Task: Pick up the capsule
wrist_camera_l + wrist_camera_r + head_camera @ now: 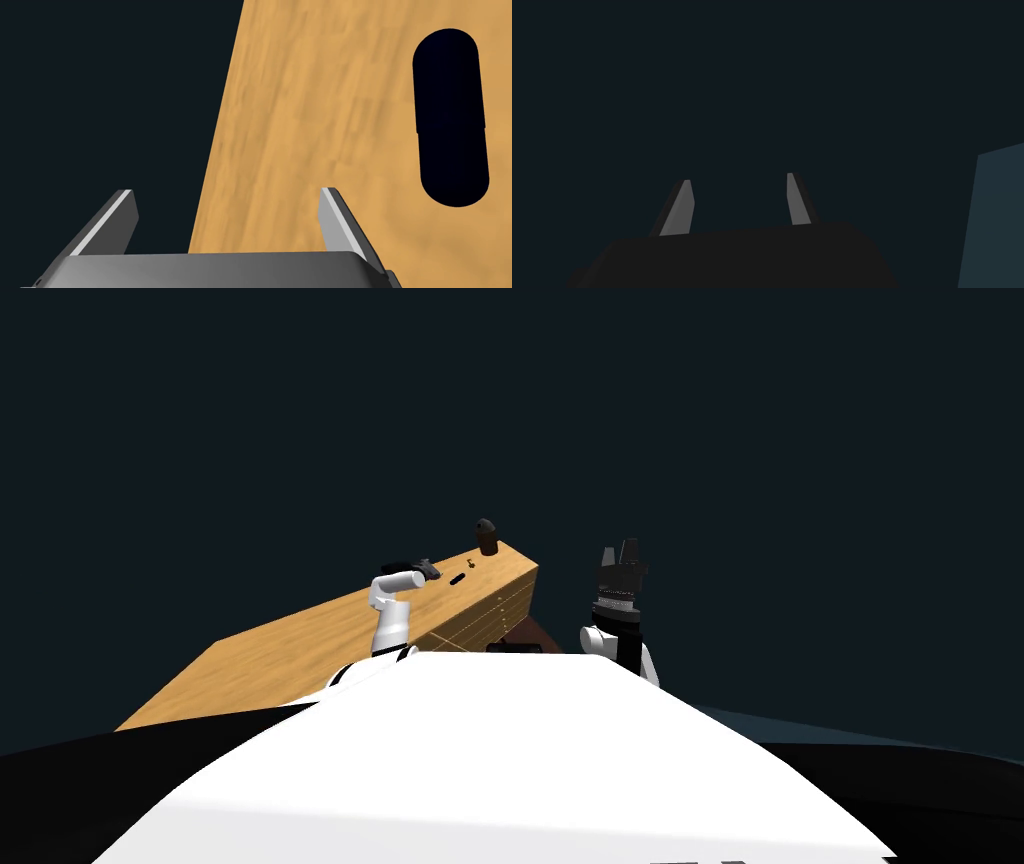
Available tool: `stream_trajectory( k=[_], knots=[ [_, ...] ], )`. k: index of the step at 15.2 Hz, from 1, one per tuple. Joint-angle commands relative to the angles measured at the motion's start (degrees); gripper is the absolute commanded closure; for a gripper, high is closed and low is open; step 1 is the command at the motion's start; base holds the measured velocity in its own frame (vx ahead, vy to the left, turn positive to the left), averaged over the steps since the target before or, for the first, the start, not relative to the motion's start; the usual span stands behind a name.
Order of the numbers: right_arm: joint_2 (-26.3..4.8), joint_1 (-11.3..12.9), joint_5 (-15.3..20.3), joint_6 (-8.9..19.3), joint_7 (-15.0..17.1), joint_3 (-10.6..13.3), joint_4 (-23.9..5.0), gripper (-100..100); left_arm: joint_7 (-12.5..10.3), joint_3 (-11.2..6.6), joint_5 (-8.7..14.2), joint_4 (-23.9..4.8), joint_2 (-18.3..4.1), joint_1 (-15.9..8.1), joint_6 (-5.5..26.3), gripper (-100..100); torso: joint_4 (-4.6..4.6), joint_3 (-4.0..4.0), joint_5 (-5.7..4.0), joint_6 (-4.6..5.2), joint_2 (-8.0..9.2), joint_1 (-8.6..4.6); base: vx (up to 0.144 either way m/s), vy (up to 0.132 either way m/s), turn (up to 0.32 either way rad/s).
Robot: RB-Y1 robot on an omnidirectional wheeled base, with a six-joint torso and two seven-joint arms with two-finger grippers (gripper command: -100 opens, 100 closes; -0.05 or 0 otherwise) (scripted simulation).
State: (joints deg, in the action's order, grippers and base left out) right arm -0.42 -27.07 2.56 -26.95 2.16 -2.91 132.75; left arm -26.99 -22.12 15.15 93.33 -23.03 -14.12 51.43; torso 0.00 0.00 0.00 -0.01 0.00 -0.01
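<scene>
The capsule point(450, 117) is a small black pill shape lying flat on a wooden cabinet top point(320, 125); the head view has the capsule point(457, 579) near the far end of that top. My left gripper point(227, 197) hovers over the top's far edge, open, with nothing between its fingers, and the capsule lies off to the side of one finger, outside the gap. In the head view the left gripper point(425, 569) sits just left of the capsule. My right gripper point(621, 553) is raised to the right of the cabinet, its fingers point(679, 207) apart and empty.
A dark rounded object point(486, 536) stands at the cabinet's far corner, and a tiny dark item point(469, 561) lies between it and the capsule. The cabinet front point(490, 618) has drawer lines. The long wooden top point(290, 653) stretches toward me on the left.
</scene>
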Motion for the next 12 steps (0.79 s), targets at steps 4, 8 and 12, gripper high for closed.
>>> stream_trajectory(
  k=[4, 8, 12],
  knots=[
    [0.0, 0.0, 0.0, 0.0, 0.0, 0.0, 0.0, 0, -2.5, -1.42, 1.4, -3.4, -0.2, -3.1, 6.0, -100, 0.0, 0.0, 0.0, 0.03, -0.01, -0.01, -0.003, -0.001, -0.092],
    [0.0, 0.0, 0.0, 0.0, 0.0, 0.0, 0.0, 0, -4.5, -2.55, 2.5, -6.3, -0.3, -5.4, 10.2, -100, 0.0, 0.0, 0.0, 0.01, 0.0, -0.01, -0.002, 0.0, -0.068],
    [0.0, 0.0, 0.0, 0.0, 0.0, 0.0, 0.0, 0, -6.2, -3.48, 3.4, -8.9, -0.3, -7.2, 14.2, -100, 0.0, 0.0, 0.0, 0.01, 0.0, 0.0, -0.002, 0.001, -0.082]
  ],
)
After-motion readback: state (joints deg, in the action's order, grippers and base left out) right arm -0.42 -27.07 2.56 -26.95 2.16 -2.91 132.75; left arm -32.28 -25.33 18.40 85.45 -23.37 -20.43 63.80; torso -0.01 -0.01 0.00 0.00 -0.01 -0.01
